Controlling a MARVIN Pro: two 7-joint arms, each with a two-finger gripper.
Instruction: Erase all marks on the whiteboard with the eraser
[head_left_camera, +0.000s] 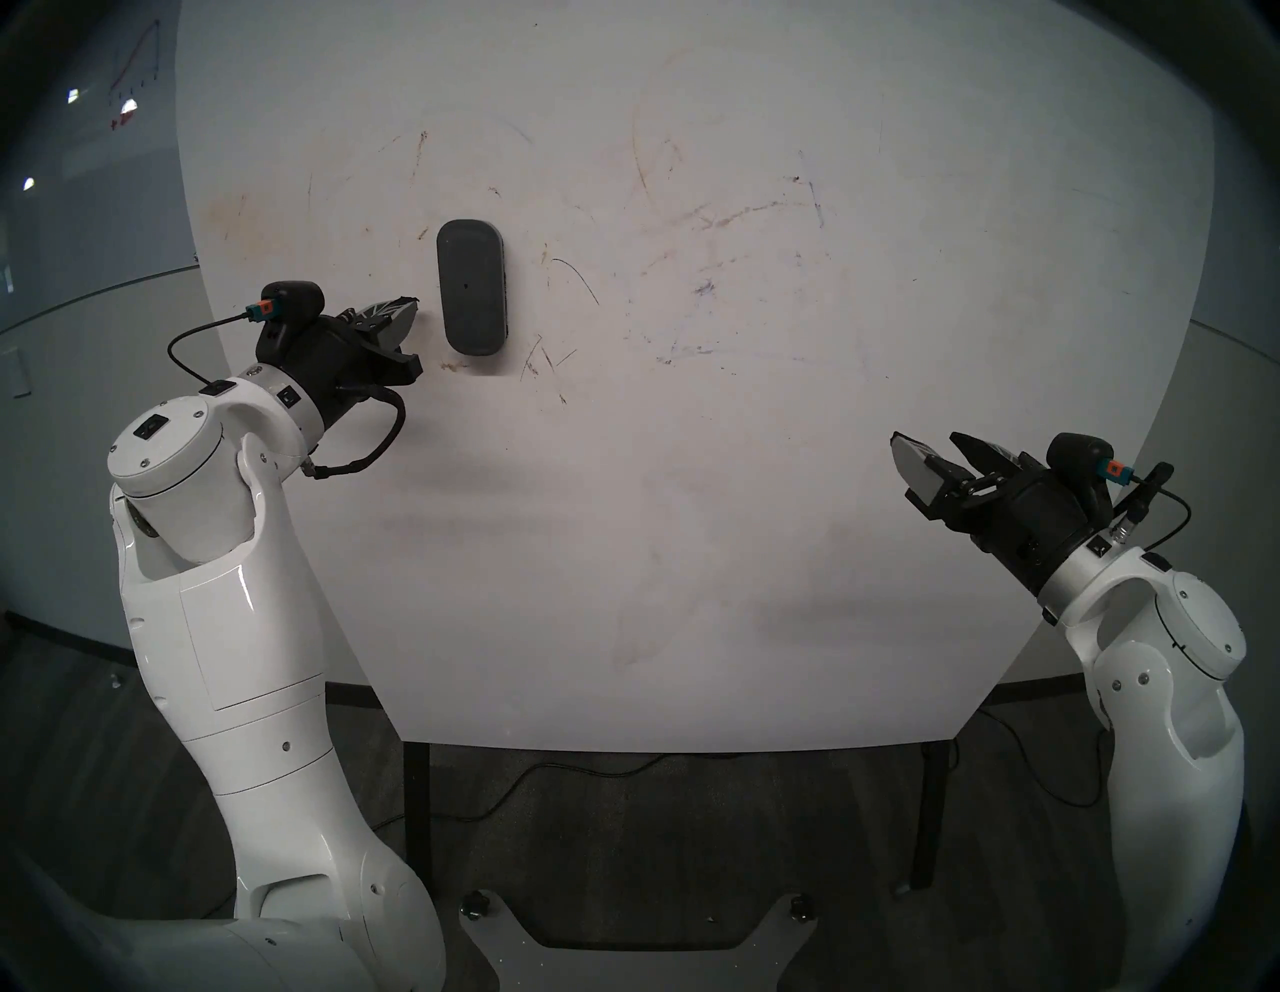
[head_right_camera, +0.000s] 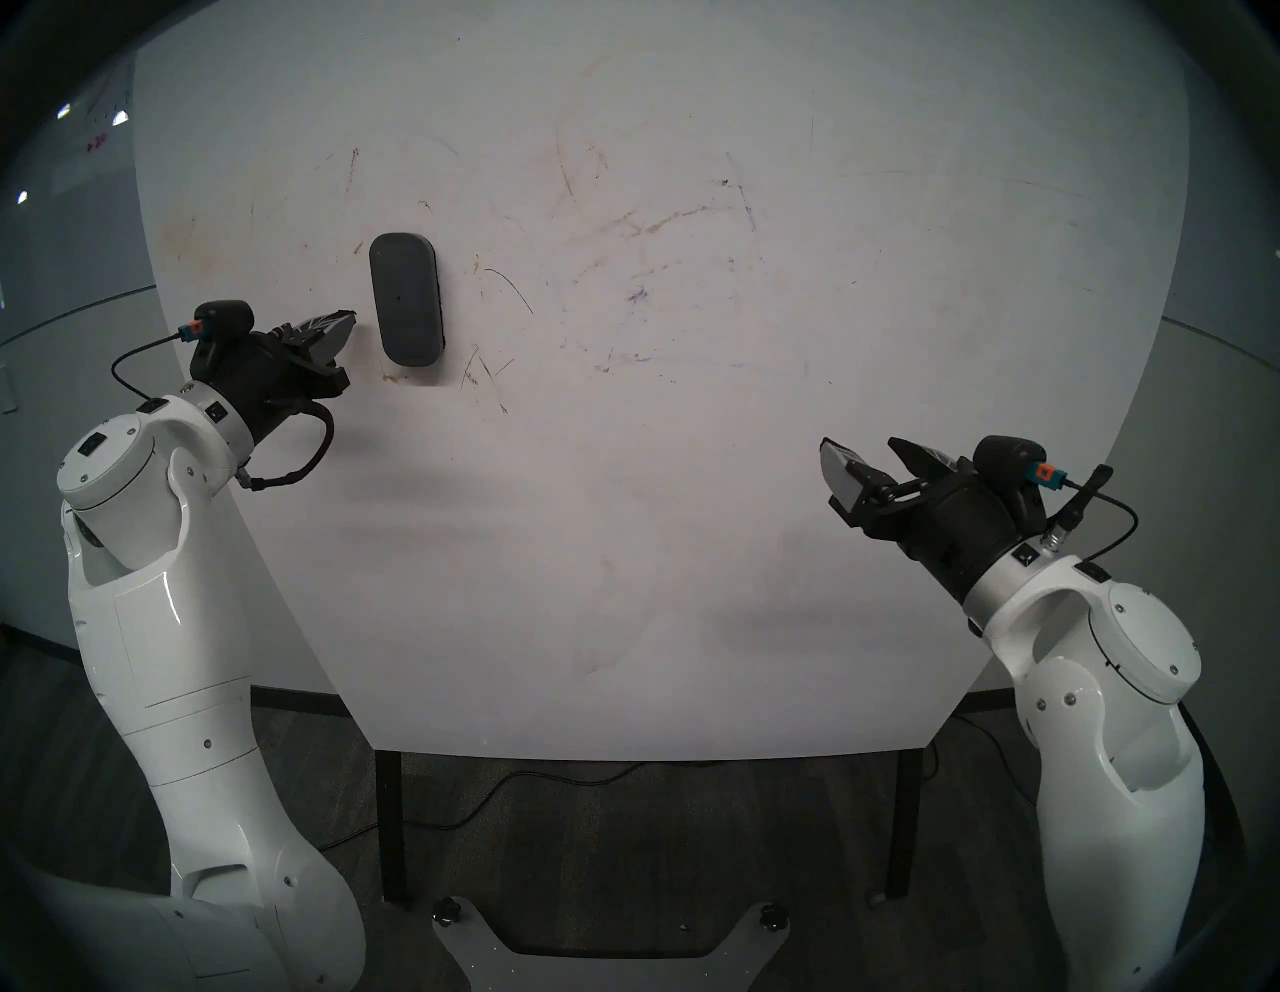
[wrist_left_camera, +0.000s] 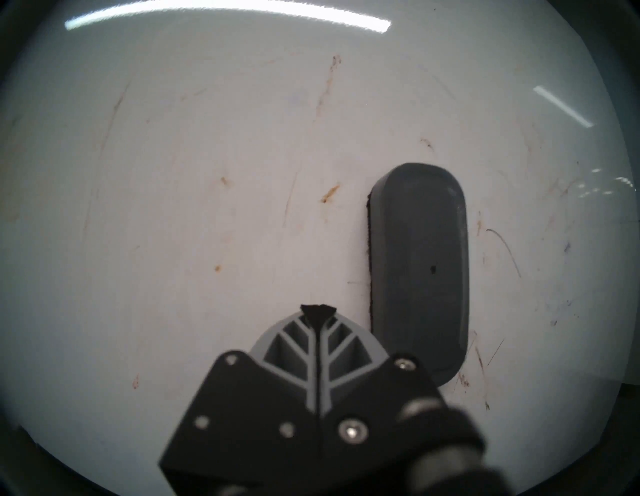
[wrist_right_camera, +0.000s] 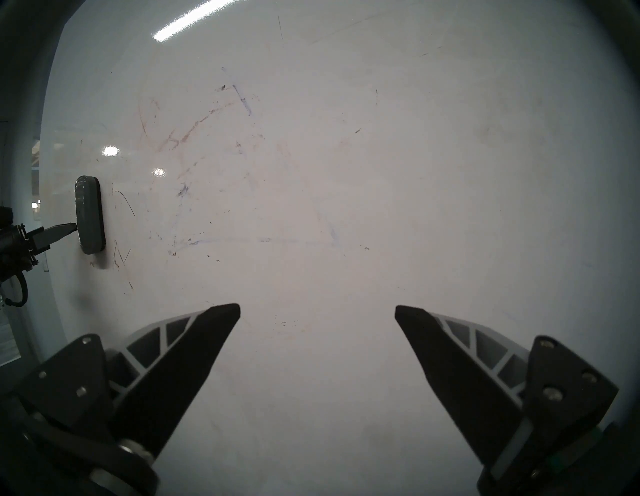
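Eraser (head_left_camera: 472, 287) sits flat against whiteboard (head_left_camera: 692, 485), left gripper (head_left_camera: 414, 325) pinched closed and empty just left of it, right gripper (head_left_camera: 931, 454) spread wide, empty, well right of eraser, nearer the board's bottom edge.

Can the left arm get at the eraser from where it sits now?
Probably yes: the left gripper is shut, just beside the eraser, nothing between them on the whiteboard; it must open first.

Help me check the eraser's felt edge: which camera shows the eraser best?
The left wrist view: the eraser is large in it, with its black felt edge showing along one side. Both head views show it smaller, from the front. The right wrist view shows it tiny at the edge.
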